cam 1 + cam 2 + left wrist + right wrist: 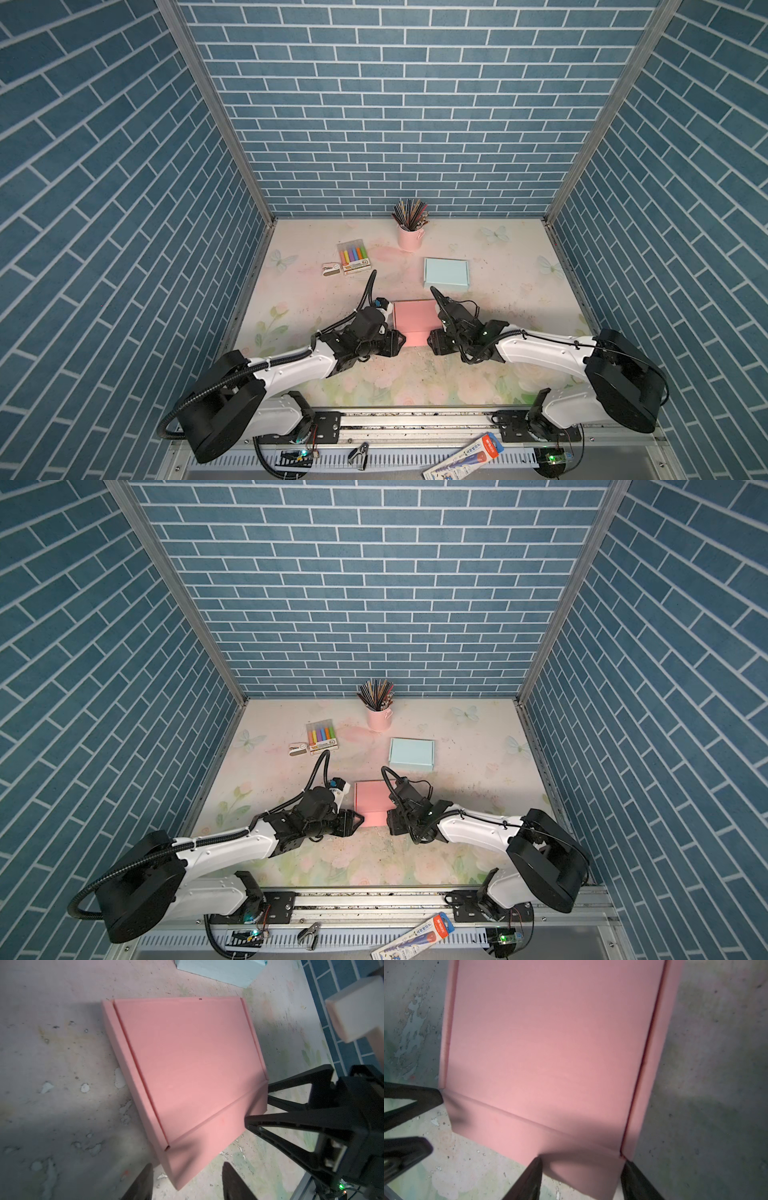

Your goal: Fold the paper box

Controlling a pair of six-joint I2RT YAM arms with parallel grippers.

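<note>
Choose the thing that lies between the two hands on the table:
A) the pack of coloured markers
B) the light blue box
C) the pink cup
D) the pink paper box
D: the pink paper box lies flat between the left hand and the right hand; the light blue box lies farther back.

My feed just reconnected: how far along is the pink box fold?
Done: the pink paper box has its side walls up and its lid panel lying flat over them. In hand: the left gripper and right gripper, both open, straddle the near corners of its front flap. Left: that flap sticks out untucked.
</note>
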